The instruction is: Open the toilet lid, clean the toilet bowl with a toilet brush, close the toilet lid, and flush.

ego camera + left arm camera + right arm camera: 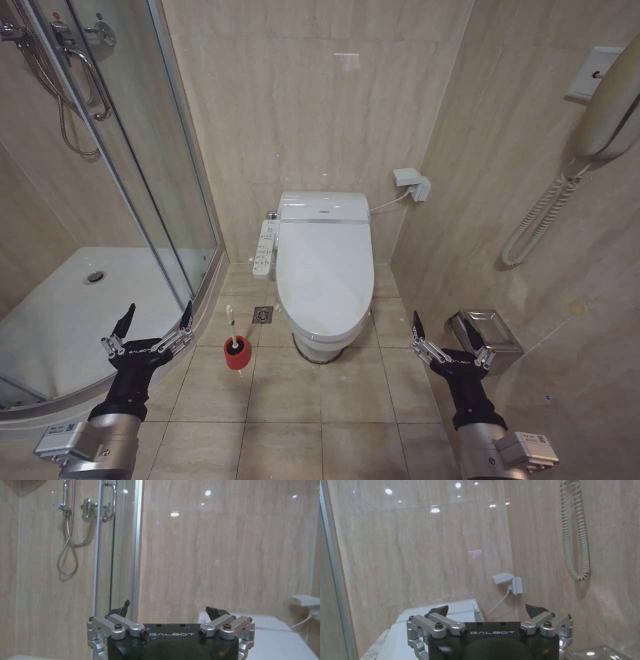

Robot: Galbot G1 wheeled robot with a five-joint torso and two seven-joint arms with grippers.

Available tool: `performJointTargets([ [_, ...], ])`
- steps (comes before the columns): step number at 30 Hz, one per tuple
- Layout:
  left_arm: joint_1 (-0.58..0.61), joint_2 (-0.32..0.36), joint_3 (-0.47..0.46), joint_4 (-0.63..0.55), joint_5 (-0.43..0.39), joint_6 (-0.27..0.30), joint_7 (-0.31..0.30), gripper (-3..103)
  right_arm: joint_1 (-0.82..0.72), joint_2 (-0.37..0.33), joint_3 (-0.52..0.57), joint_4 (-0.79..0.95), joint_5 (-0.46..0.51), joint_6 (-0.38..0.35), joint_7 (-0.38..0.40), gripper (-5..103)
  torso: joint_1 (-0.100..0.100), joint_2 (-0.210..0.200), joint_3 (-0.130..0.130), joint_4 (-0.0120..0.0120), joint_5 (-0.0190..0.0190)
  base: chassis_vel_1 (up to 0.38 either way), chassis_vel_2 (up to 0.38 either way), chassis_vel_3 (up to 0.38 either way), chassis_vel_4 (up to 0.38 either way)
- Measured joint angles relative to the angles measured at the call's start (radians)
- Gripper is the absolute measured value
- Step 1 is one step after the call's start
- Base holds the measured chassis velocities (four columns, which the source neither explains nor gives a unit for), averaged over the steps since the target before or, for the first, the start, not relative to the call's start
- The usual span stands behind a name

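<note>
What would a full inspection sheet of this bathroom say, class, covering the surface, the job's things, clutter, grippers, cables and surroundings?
Surface: tiled floor, with a drain beside the toilet.
Job's things: toilet lid shut over the bowl; toilet brush upright in its red holder on the floor, to the toilet's left.
Clutter: nothing seen.
Grippers: left gripper open, empty, low near the shower; right gripper open, empty, low by the right wall.
Cables: coiled cord on right wall; thin cable from the toilet to a wall socket.
Surroundings: glass shower, beige tiled walls.
</note>
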Motion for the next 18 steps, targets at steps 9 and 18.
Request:
performJointTargets([
  [9, -0.001, 0.001, 0.002, 0.005, -0.002, -0.007, 0.004, 100, 0.000, 0.000, 0.000, 0.000, 0.000, 0.000, 0.000, 100, -0.001, 0.000, 0.000, -0.0001, 0.0000, 0.078, -0.079, -0.082, 0.069],
  [18, -0.001, 0.004, 0.008, 0.006, 0.012, -0.006, 0.003, 100, 0.000, 0.000, 0.000, 0.000, 0.000, 0.000, 0.000, 100, 0.000, 0.000, 0.000, 0.0001, -0.0001, 0.027, -0.015, -0.021, 0.022],
])
